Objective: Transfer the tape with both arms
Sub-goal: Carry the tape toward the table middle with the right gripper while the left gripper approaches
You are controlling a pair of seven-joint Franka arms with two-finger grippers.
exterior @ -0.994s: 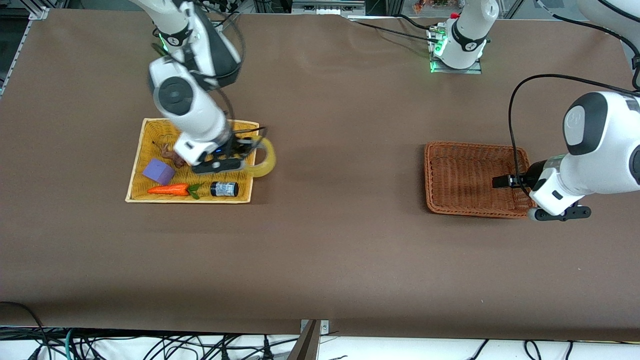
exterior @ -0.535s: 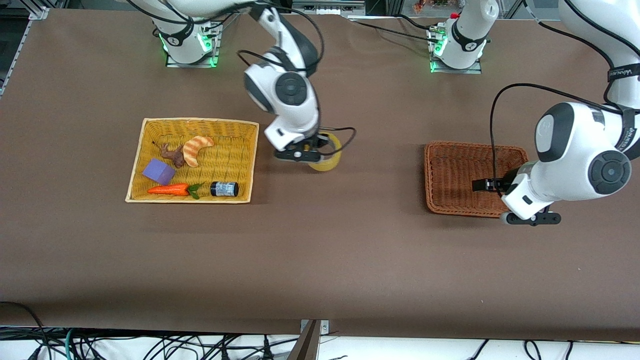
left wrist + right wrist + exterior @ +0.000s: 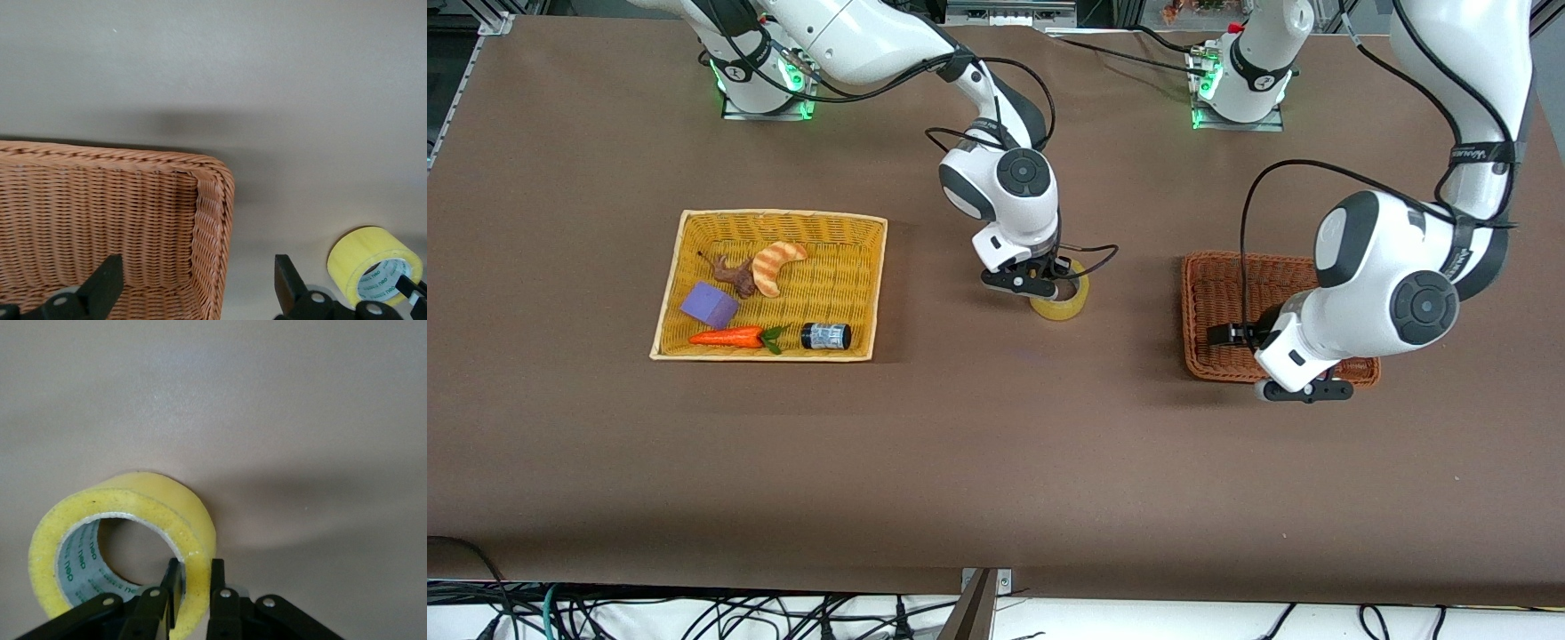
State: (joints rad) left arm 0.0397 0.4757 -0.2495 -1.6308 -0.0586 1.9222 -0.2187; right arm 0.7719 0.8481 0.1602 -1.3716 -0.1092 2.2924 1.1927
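A: Where is the tape?

B: In the right gripper. The jaws pinch one side of the ring, one finger inside the hole and the other against the yellow outer face. The roll hangs over bare table, between the yellow basket and the brown basket.

A: And the left gripper?

B: Its jaws are spread wide with nothing between them. It hangs over the brown basket's edge on the side toward the tape; in the left wrist view the basket's corner lies between the two fingers.

A: Can that view see the tape too?

B: Yes, the roll shows just outside one fingertip, apart from it, with the right gripper's tips at its core.
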